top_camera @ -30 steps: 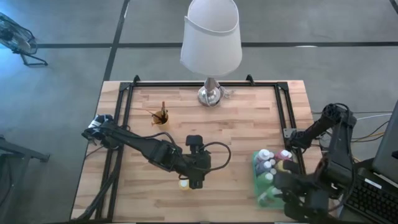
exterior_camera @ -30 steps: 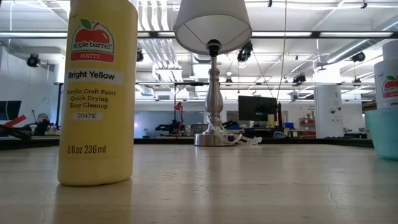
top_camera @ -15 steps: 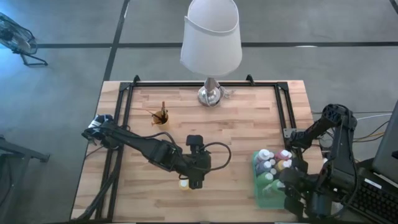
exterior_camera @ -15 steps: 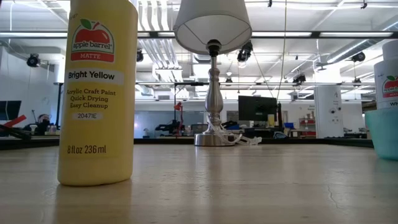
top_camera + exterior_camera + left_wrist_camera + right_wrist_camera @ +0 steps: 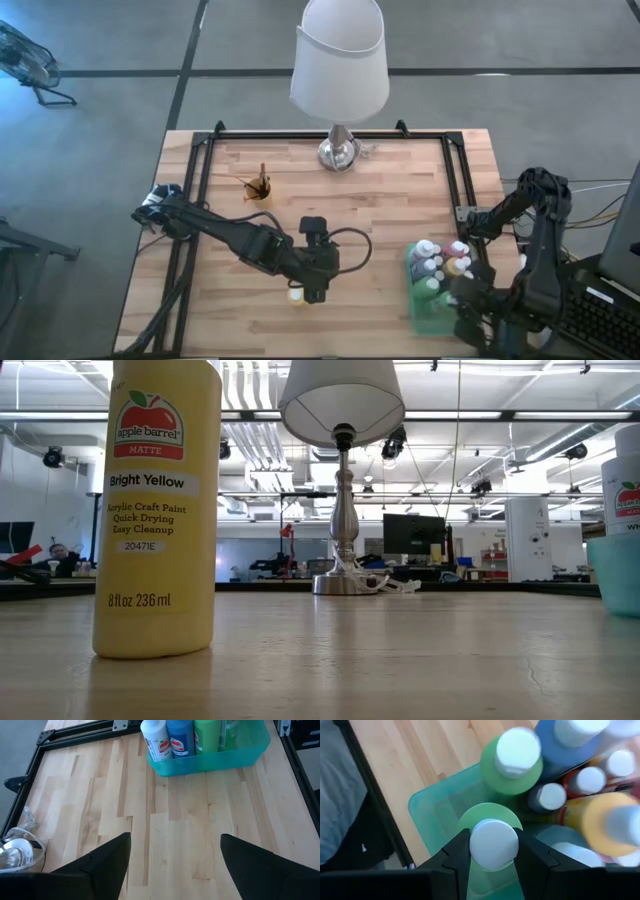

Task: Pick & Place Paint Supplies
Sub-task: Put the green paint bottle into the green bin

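Note:
A yellow paint bottle (image 5: 155, 510) stands upright on its base on the table (image 5: 380, 215), near the front middle (image 5: 294, 295). My left gripper (image 5: 316, 290) hovers open just beside and above it, with nothing between its fingers (image 5: 175, 851). A teal tray (image 5: 425, 305) at the near right holds several white-capped paint bottles (image 5: 555, 795). My right gripper (image 5: 494, 845) is over the tray's near end (image 5: 462, 305), shut on a green bottle (image 5: 490, 817). Dark-handled brushes (image 5: 260, 185) stand in a small cup at the back left. My right gripper pinches the green bottle's white cap (image 5: 494, 827) between its two fingers (image 5: 457, 855), coming from above and pointing steeply down. The bottle hangs upright below the fingers, over the free corner of the tray (image 5: 435, 812). Whether its base touches the tray floor does not show.
A tall lamp with a white shade (image 5: 340, 60) stands on its metal base (image 5: 338, 152) at the far middle. A black frame rail (image 5: 330, 135) borders the table's back and sides. Bare wood lies between the yellow bottle and the tray (image 5: 210, 757).
My right gripper has sunk toward the tray with the green bottle and shifted a little to the right, its wrist rolling as it went. The yellow bottle has stayed in place.

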Controlling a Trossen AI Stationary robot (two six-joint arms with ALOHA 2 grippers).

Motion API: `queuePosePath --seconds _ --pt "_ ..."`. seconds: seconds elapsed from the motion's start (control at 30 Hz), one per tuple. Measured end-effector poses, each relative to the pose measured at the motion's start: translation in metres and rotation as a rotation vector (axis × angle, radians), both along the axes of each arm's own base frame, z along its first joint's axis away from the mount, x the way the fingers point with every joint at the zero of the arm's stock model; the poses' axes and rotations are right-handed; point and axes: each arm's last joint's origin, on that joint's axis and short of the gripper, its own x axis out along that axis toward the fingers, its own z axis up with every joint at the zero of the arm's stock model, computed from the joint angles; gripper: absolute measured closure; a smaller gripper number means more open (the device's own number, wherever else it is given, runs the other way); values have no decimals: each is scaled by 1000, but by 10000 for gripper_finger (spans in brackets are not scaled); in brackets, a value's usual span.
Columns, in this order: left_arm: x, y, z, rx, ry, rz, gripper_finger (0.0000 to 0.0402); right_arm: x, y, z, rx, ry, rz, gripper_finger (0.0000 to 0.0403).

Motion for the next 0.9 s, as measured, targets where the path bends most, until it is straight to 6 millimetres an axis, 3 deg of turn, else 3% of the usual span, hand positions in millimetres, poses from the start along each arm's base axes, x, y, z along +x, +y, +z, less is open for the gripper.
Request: queuePosePath --seconds 0.23,0.9 --pt "0 0 0 -3 -4 1 92 0 -3 -16 -25 -8 -5 288" --pt "1 0 1 -9 -17 2 92 0 -4 -14 -49 -1 30 288"
